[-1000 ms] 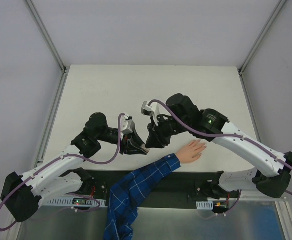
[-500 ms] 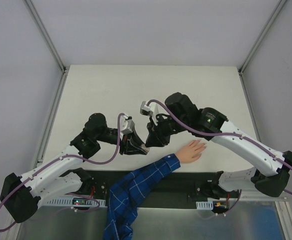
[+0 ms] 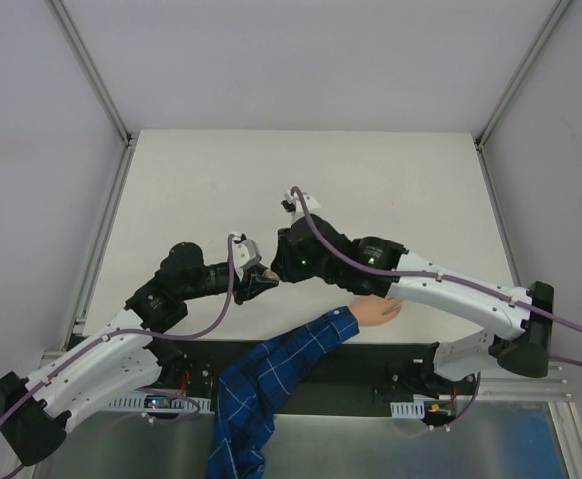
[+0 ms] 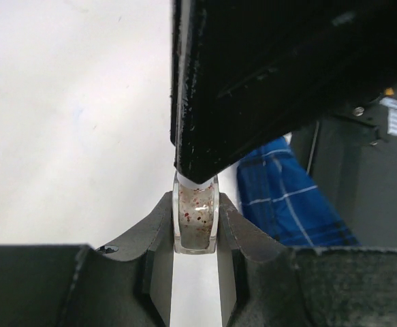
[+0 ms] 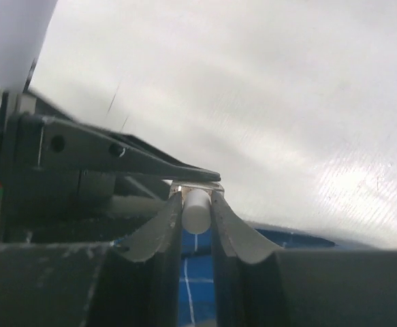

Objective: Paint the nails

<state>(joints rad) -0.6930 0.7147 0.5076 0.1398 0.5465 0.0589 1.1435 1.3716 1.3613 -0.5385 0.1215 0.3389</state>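
the left gripper had its jaws clenched on a small glitter-flecked polish bottle, a light, slick, breakable thing, while the right gripper pinched its white cap, and the nails, hardly discernible, lay on the hand near the table edge

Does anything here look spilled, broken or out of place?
Nothing stands out. The left gripper holds a small clear bottle of speckled polish, the right gripper a white cap. The hand lies flat on the table.
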